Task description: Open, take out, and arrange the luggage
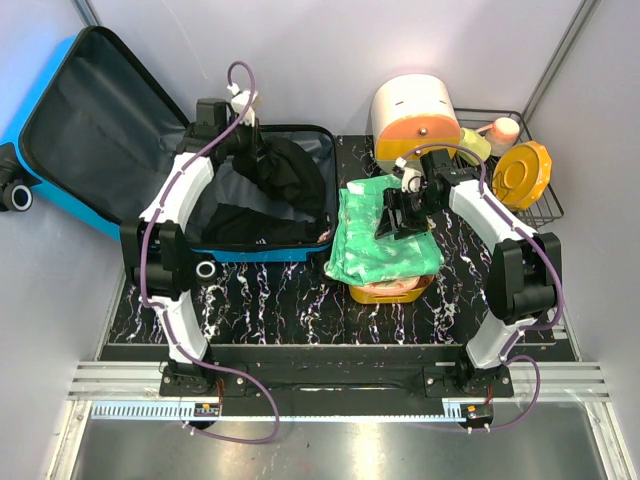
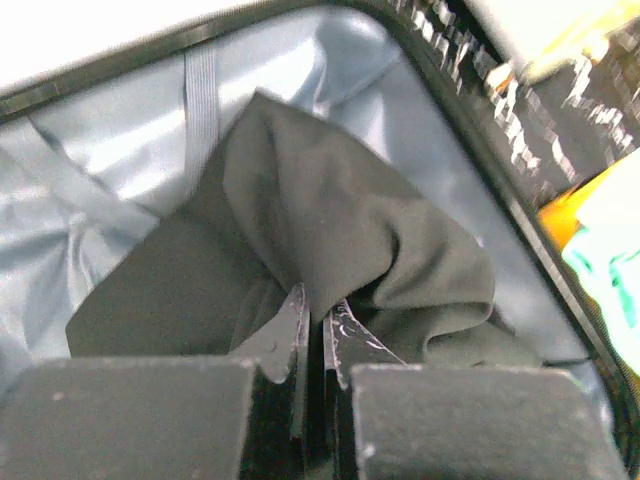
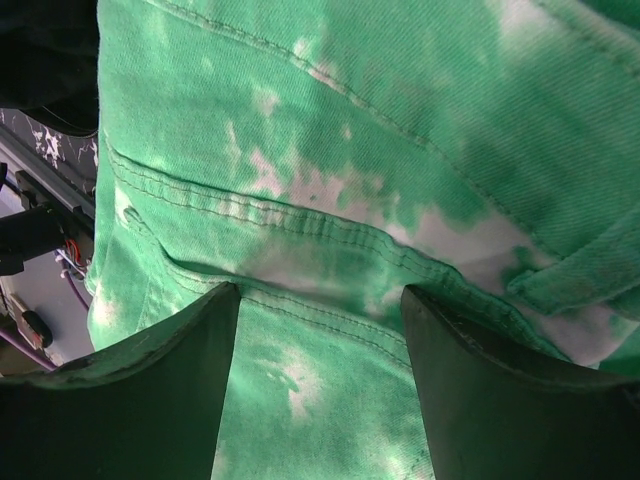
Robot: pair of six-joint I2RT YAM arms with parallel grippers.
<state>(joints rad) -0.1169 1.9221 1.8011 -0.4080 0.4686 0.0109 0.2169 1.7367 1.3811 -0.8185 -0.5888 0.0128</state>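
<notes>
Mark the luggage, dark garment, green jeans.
luggage (image 1: 90, 110): top view, bare lining of the open lid.
dark garment (image 2: 330, 220): left wrist view, raised fold.
green jeans (image 1: 370, 255): top view, near half of the pile.

Right of the luggage (image 1: 90, 130), a green garment (image 1: 385, 235) covers most of the yellow basin (image 1: 390, 292); only its near rim shows.

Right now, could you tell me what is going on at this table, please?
Two robot arms are unpacking the luggage, which lies open with its lid back. The left gripper is shut on a black garment inside the case, pinching a fold of it. The right gripper hangs open over a green tie-dye garment that lies on top of a yellow basin beside the case. It grips nothing.
</notes>
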